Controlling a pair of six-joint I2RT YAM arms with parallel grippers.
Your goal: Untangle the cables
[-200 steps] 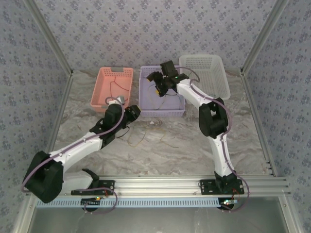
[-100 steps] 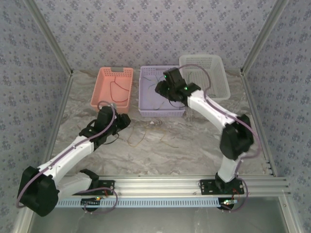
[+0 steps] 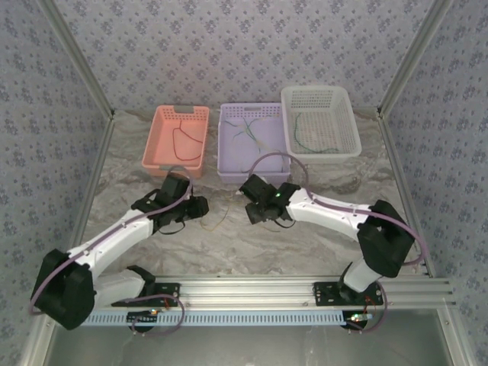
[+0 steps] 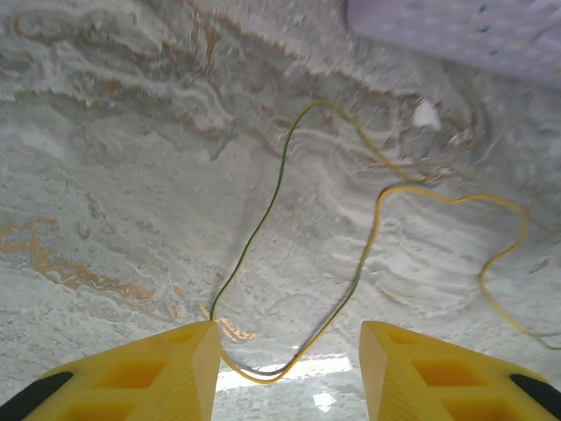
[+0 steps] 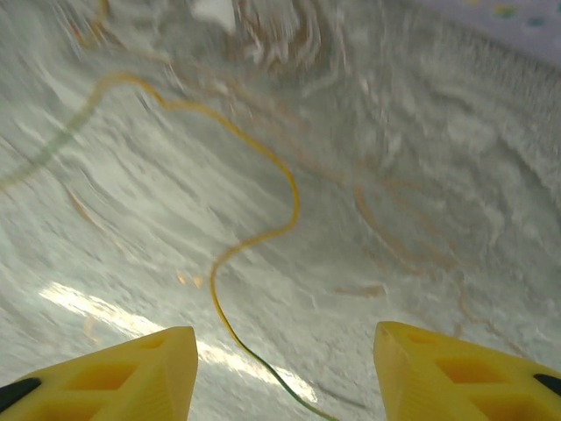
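Yellow-green cable (image 4: 279,175) lies looped, stretching toward the purple basket (image 4: 456,35).

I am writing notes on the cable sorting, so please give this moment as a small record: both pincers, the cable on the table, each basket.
left pincer: open, low over the table
right pincer: open, low over the table
yellow-green cable: loose on the table, passing between the left pincer's fingers, ungripped
pink basket: one dark cable
purple basket: green and pale cables
white basket: one green cable

Out of the purple basket (image 3: 232,175) — right gripper (image 5: 285,373) now low over the table (image 3: 305,244).
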